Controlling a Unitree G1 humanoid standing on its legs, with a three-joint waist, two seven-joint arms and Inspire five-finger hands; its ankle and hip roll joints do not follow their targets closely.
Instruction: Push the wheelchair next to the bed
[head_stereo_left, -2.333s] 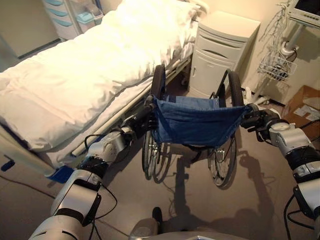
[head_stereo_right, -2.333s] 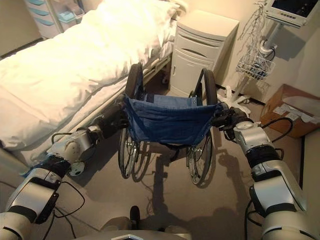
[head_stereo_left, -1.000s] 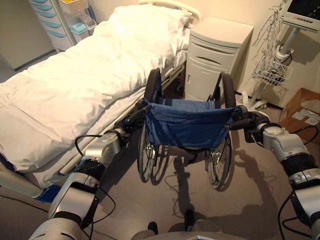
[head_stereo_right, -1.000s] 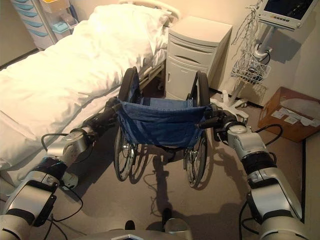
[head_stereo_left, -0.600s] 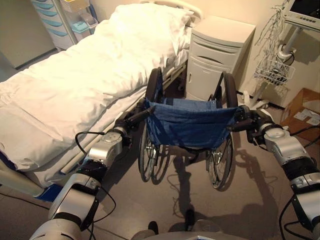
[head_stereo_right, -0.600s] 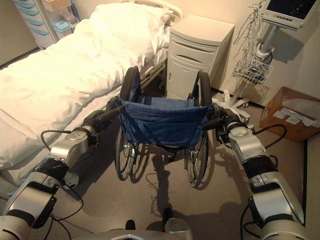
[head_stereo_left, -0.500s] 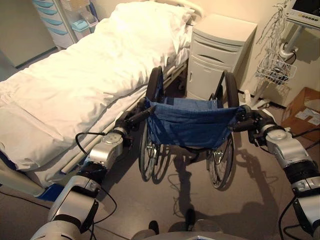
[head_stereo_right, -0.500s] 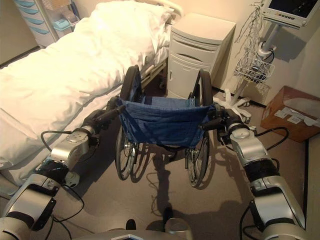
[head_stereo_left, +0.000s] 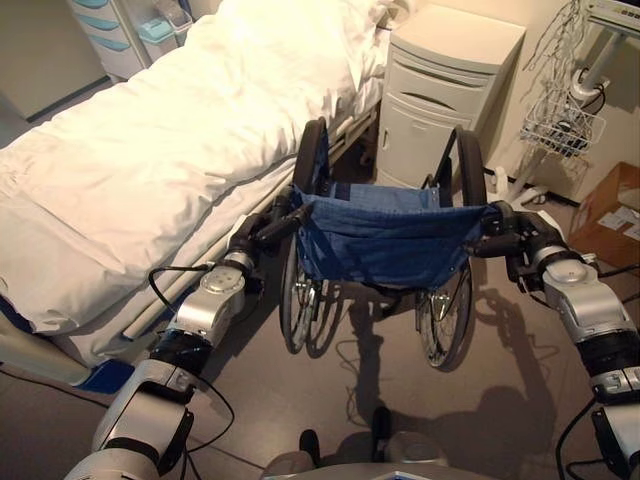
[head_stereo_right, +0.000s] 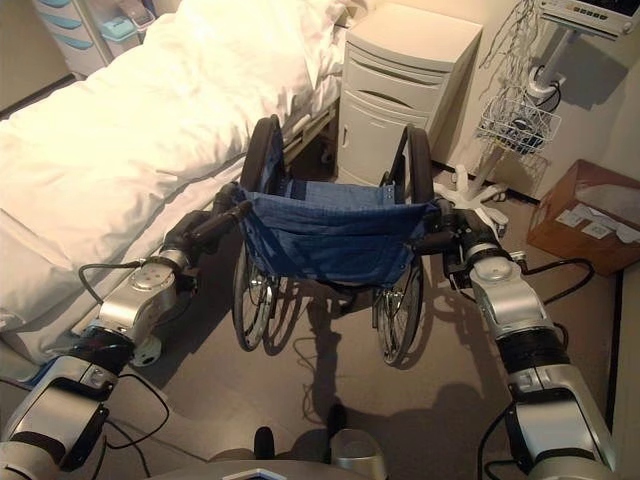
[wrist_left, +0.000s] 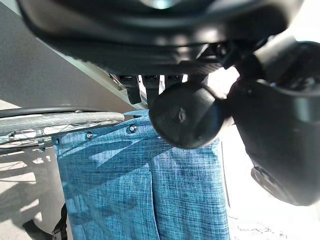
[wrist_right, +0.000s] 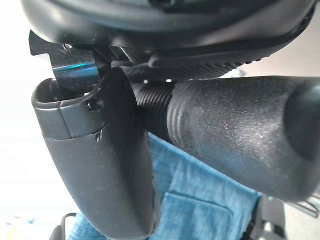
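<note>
Ahead, wheelchair (head_stereo_left: 385, 240) beside bed (head_stereo_left: 150, 150), in front of cabinet (head_stereo_left: 445, 90).

The bed (head_stereo_left: 150, 160) runs off the upper left and left edges of the left eye view, so its head and foot are cut away. A monitor stand (head_stereo_right: 560, 40) at the upper right is cropped at the top edge. The cardboard box (head_stereo_right: 590, 215) at the right edge is only partly in frame. The wheelchair (head_stereo_left: 385, 240) footrests are hidden behind its blue backrest. In the right wrist view the handle grip (wrist_right: 235, 130) is cut off at the right edge.
</note>
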